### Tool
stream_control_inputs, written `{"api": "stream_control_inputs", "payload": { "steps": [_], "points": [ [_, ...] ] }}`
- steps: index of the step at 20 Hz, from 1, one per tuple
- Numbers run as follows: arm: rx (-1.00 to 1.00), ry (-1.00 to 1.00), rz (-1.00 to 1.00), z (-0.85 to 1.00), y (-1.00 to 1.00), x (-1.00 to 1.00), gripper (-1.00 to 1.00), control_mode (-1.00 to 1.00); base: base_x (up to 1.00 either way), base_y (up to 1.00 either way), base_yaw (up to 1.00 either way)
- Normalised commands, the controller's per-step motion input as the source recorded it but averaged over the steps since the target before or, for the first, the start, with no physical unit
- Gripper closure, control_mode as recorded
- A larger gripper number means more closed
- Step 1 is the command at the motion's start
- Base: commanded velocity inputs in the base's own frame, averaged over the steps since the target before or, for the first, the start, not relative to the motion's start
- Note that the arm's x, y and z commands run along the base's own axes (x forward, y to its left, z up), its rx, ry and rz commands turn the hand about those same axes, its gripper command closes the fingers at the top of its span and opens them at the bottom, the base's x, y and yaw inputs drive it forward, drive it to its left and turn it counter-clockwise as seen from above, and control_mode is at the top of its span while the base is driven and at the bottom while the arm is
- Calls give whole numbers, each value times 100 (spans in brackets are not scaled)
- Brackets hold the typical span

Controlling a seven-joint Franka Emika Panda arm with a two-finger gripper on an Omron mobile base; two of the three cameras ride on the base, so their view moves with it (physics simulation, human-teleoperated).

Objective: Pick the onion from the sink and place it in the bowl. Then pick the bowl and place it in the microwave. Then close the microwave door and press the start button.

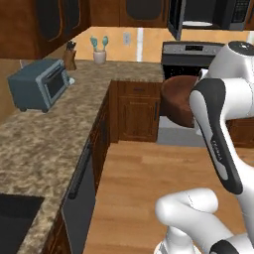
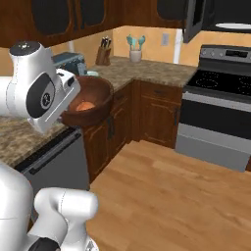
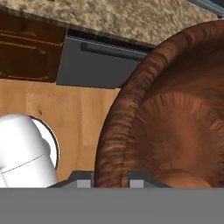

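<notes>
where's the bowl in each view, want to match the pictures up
Left base view: the bowl is right of centre, partly behind the arm, in front of the stove.
Right base view: left of centre, held up beside the counter, with the onion inside.
Hand view: right half, rim between the tool's tips.
Shared landmark: the dishwasher.

Around me ran a speckled granite counter [image 1: 44, 144] over dark wood cabinets [image 1: 136, 111], turning a corner at the tan back wall [image 1: 114, 42]. A grey-blue toaster oven [image 1: 39, 84] sat on it, with a knife block [image 1: 70, 57] and a utensil crock [image 1: 99, 52] (teal handles) further back. A black-topped stove [image 2: 220, 105] stood to my right. The floor [image 2: 166, 196] was light wood planks.
</notes>
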Motion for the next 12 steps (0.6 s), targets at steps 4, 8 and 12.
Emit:
{"api": "stream_control_inputs", "payload": {
  "steps": [4,8,12],
  "points": [
    [0,0,0,0,0,0,100,100,100,-54,-17],
    [0,0,0,0,0,0,100,100,85,-100,0],
    [0,0,0,0,0,0,100,100,27,-100,0]
  ]
}}
